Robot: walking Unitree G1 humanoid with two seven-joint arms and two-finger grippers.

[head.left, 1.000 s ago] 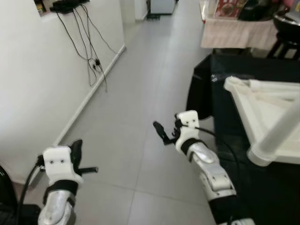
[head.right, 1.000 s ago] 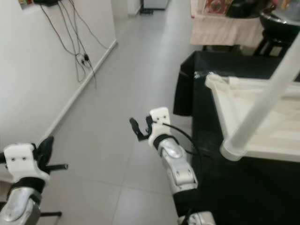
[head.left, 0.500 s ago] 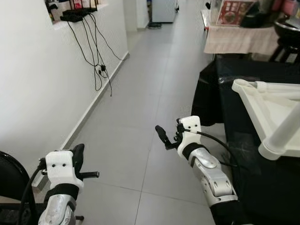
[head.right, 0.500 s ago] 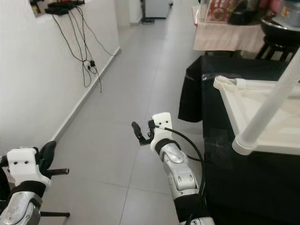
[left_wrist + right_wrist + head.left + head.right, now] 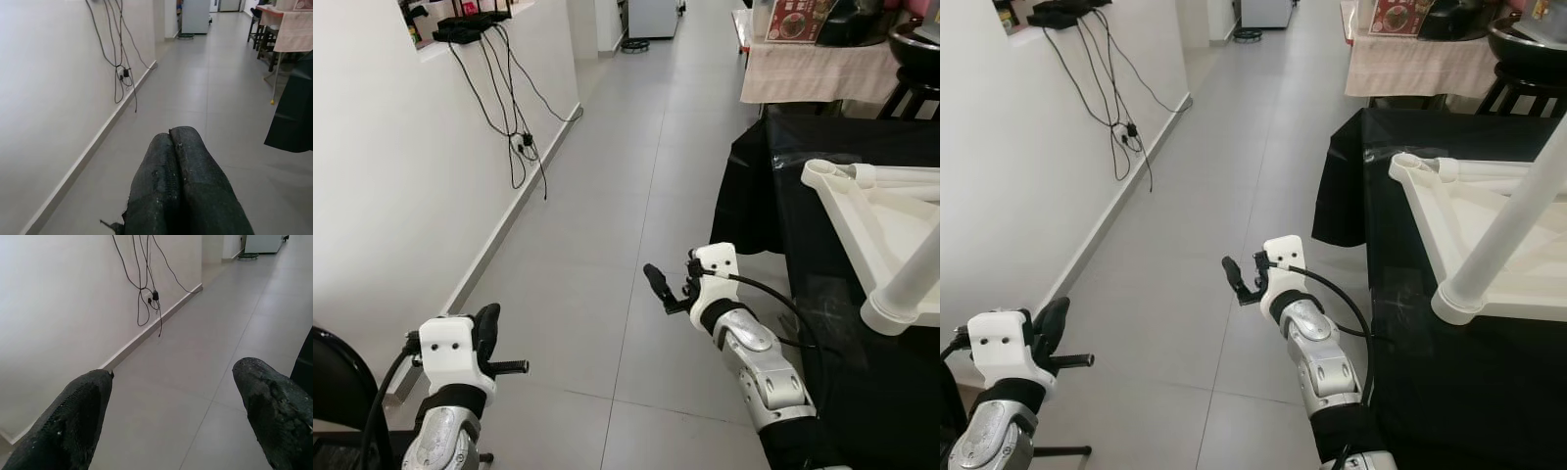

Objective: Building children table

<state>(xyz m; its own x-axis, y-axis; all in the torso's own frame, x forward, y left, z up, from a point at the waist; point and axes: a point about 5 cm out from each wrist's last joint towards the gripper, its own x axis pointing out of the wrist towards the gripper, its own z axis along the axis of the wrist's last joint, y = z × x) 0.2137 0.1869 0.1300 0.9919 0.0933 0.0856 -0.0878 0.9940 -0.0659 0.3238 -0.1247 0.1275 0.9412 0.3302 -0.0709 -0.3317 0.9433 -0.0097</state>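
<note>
A white children's table (image 5: pixel 871 211) lies upside down on a black-draped surface (image 5: pixel 783 157) at my right, and one white round leg (image 5: pixel 1513 225) rises from its near corner. My right gripper (image 5: pixel 658 287) hangs over the floor left of that surface, apart from the table. In the right wrist view its fingers (image 5: pixel 73 416) stand wide apart, open and empty. My left gripper (image 5: pixel 487 328) is low at the left, near the wall. In the left wrist view its fingers (image 5: pixel 188 166) are pressed together, shut on nothing.
A grey tiled corridor (image 5: pixel 617 176) runs ahead. The white wall (image 5: pixel 391 176) on the left has dangling black cables (image 5: pixel 514 108) and a socket. A cloth-covered table (image 5: pixel 822 73) stands far back right. A dark rounded object (image 5: pixel 333 387) sits at the lower left.
The camera has shifted, so the white table sits slightly further right. Both grippers have moved a little but keep their state.
</note>
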